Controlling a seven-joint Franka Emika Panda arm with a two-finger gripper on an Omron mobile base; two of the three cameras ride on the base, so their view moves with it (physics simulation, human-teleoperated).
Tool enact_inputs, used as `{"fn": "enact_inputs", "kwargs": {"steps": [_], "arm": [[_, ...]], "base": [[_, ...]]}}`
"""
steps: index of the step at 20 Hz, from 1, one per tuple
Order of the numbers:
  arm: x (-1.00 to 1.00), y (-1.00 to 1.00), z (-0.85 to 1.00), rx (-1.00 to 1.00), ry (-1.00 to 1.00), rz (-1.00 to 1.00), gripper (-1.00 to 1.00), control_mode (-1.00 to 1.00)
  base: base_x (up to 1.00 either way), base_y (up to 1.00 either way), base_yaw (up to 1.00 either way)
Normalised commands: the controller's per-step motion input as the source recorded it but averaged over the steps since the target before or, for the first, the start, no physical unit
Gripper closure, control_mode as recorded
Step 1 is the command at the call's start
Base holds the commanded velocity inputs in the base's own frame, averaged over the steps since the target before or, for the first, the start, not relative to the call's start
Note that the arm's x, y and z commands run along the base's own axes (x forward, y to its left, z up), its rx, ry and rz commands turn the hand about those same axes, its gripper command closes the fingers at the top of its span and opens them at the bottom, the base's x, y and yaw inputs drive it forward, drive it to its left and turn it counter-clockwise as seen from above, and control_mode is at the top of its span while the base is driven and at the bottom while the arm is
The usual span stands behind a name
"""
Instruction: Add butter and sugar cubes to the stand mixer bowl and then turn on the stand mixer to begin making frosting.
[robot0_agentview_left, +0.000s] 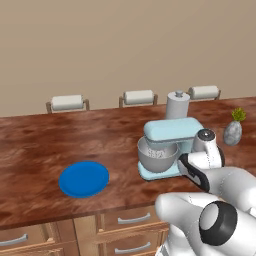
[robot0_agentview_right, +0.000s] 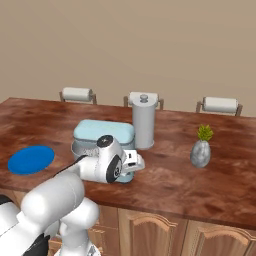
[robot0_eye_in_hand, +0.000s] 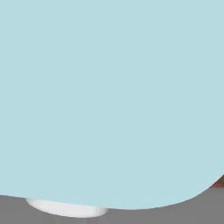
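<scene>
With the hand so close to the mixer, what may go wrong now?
1. The hand is pressed up to the light-blue mixer, whose body covers the hand view, so the jaws are hidden; a grip on the knob could miss or slip.
2. A push could slide the mixer or knock the metal bowl.
3. The tall grey canister stands just behind the mixer; a wide swing might tip it.

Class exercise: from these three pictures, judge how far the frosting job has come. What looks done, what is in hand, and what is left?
Done, it seems: the blue plate lies bare, with no butter or sugar on the counter; the bowl's inside cannot be made out. In hand: the arm's hand is pressed close against the stand mixer, whose light-blue body looms in the hand view, likely going for its switch. Left: turning it on; nothing shows the whisk running.
</scene>
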Motion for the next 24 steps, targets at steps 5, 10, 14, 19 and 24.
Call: {"fn": "enact_inputs", "kwargs": {"steps": [5,10,14,19,24], "arm": [[-0.01,-0.04,0.0,0.07,-0.08,-0.01,1.0,-1.0],[0.0,-0.13,0.01,0.05,-0.06,-0.03,1.0,-1.0],[0.0,-0.21,0.09,0.03,-0.03,-0.04,1.0,-1.0],[0.01,-0.16,0.28,0.05,0.0,-0.06,1.0,-1.0],[0.04,-0.1,0.41,0.05,-0.01,-0.07,1.0,-1.0]], "base": [[0.0,0.0,0.0],[0.0,0.0,0.0],[0.0,0.0,0.0],[0.0,0.0,0.0],[0.0,0.0,0.0]]}}
